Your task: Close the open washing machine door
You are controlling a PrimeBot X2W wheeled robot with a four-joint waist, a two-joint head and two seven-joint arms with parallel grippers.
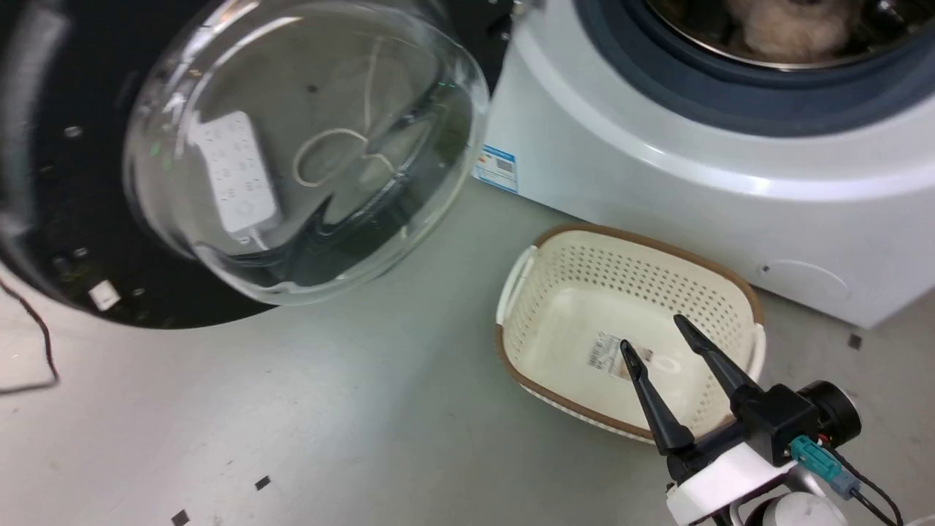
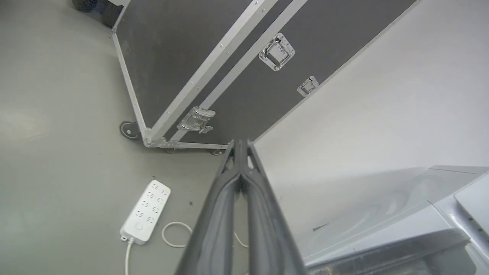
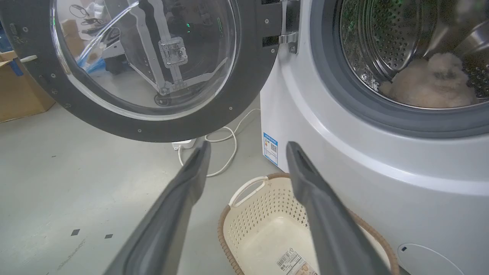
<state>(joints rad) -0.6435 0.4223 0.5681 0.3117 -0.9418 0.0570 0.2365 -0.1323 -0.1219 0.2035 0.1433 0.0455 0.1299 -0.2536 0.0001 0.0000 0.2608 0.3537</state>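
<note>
The washing machine door (image 1: 44, 219) stands swung wide open to the left, its clear glass bowl (image 1: 307, 146) bulging toward me. In the right wrist view the door (image 3: 244, 95) hangs from a metal hinge (image 3: 288, 38) on the white washing machine (image 3: 382, 183). The machine (image 1: 657, 168) fills the upper right of the head view. My right gripper (image 1: 651, 332) is open and empty, well above the basket and apart from the door; its fingers (image 3: 191, 179) point between door and machine. My left gripper (image 2: 240, 143) is shut on nothing, pointing at a black case.
A cream perforated basket (image 1: 533, 252) sits on the floor before the machine. A fluffy beige item (image 3: 431, 82) lies in the steel drum. A black wheeled flight case (image 2: 183, 49), a white power strip (image 2: 145, 212) and its cable lie beyond the door. A cardboard box (image 3: 19, 91) stands far left.
</note>
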